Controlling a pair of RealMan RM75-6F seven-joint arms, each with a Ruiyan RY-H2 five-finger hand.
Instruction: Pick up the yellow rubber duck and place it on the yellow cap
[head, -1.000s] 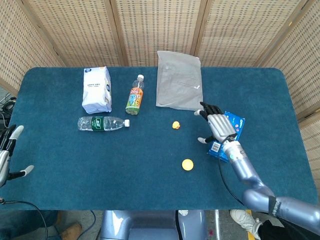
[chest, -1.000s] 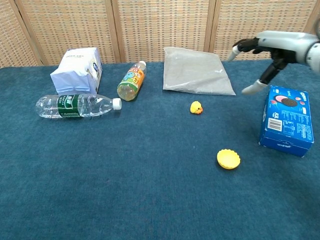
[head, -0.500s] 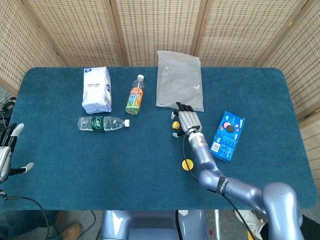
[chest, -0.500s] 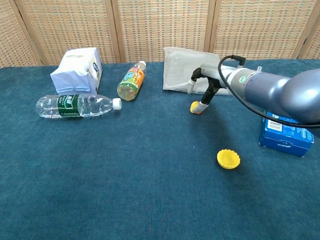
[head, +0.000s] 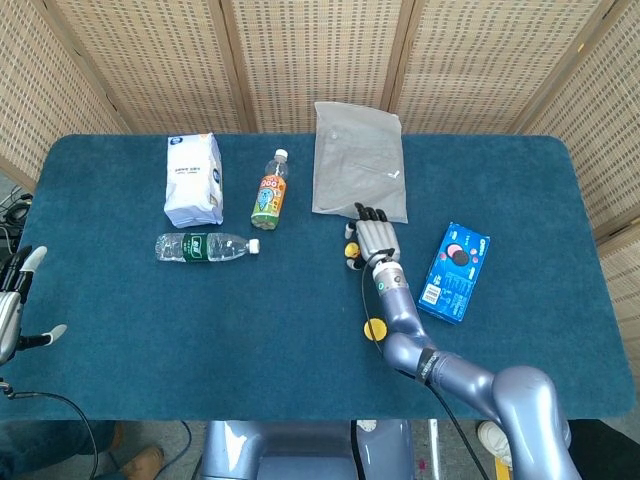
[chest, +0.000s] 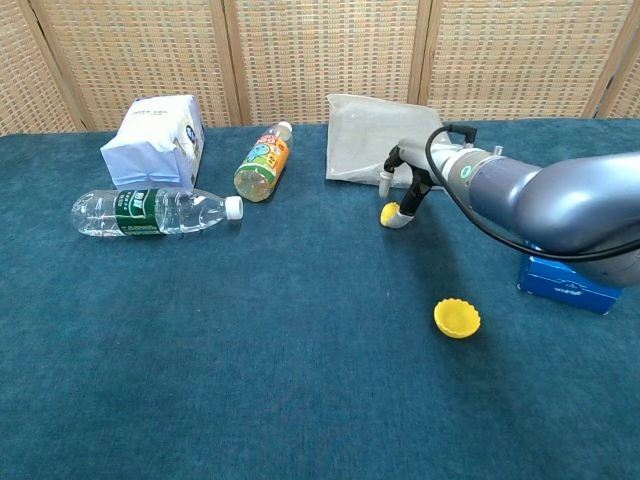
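The right hand (chest: 408, 190) rests its fingers on the yellow rubber duck (chest: 390, 213), firm grip unclear (cannot tell). The yellow cap (chest: 457, 318) lies nearer the camera than the duck; the left hand (head: 15, 305) hangs spread, holding nothing. Label writing is unreadable.

The small yellow rubber duck (chest: 390, 212) sits on the blue cloth a little right of the middle, just near of a flat grey pouch, mostly hidden in the head view, with pale fingertips touching its right side. The round yellow cap (chest: 457, 318) with a scalloped rim lies flat, open side up, nearer and slightly right of the duck, apart from it.
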